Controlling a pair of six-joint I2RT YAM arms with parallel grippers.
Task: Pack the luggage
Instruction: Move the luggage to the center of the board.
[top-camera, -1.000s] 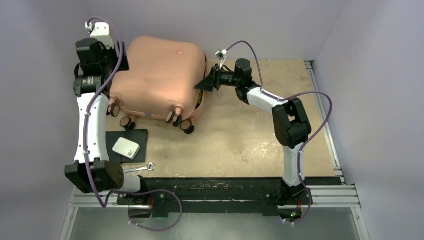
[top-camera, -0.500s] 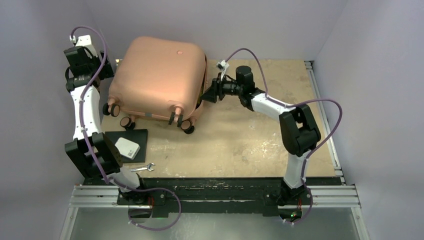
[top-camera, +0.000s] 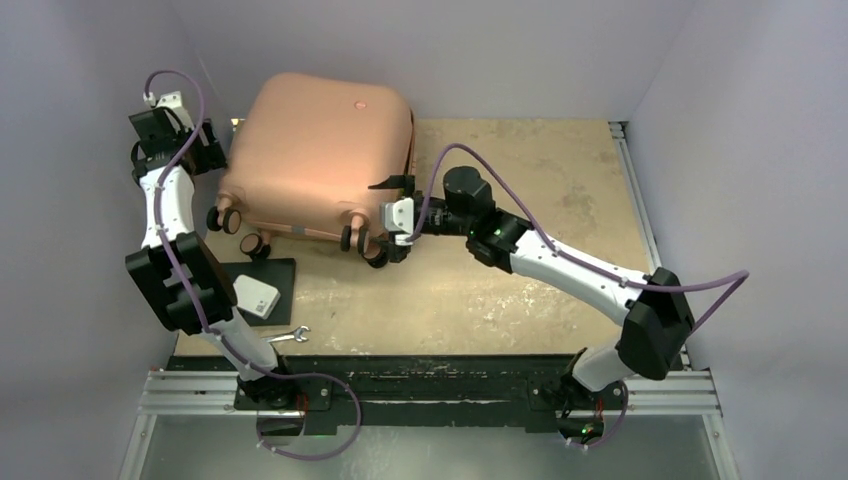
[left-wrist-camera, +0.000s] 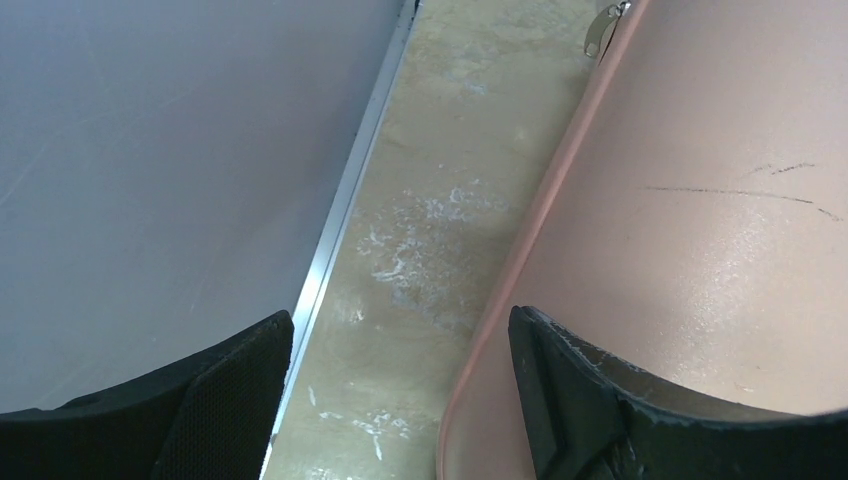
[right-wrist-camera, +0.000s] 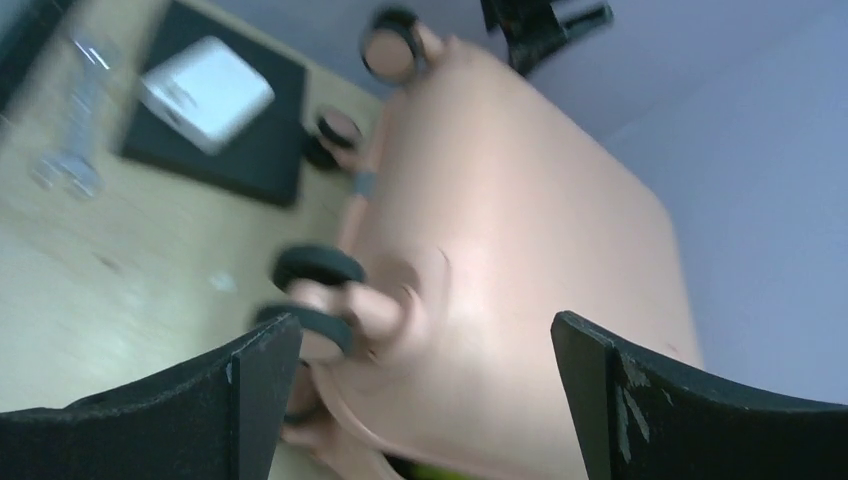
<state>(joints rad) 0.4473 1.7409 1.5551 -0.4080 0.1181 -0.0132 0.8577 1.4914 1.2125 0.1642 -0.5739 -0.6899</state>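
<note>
Closest to the arm bases there's a small silver open-end wrench (top-camera: 288, 336) on the worn tan wooden tabletop (top-camera: 500, 290). Just behind it is a flat black rectangular pad (top-camera: 281, 274) with a small white square box (top-camera: 254, 296) sitting on it. Next up is the big salmon-pink hard-shell suitcase (top-camera: 310, 150). It's zipped shut and lying flat in the far-left part of the table, with its little pink-and-black wheels (top-camera: 350, 238) pointing toward the near edge. The right gripper (top-camera: 388, 218) is at the suitcase's near-right corner, right by the wheels, jaws spread wide and nothing between them. The wrist view is blurry, but the shell fills the gap. Farther back, the left gripper (top-camera: 207, 148) is at the suitcase's left edge, also spread wide and empty. One finger (left-wrist-camera: 590, 400) is over the pink shell, the other over the bare strip of table by the wall. I can't tell if it's actually touching.
</note>
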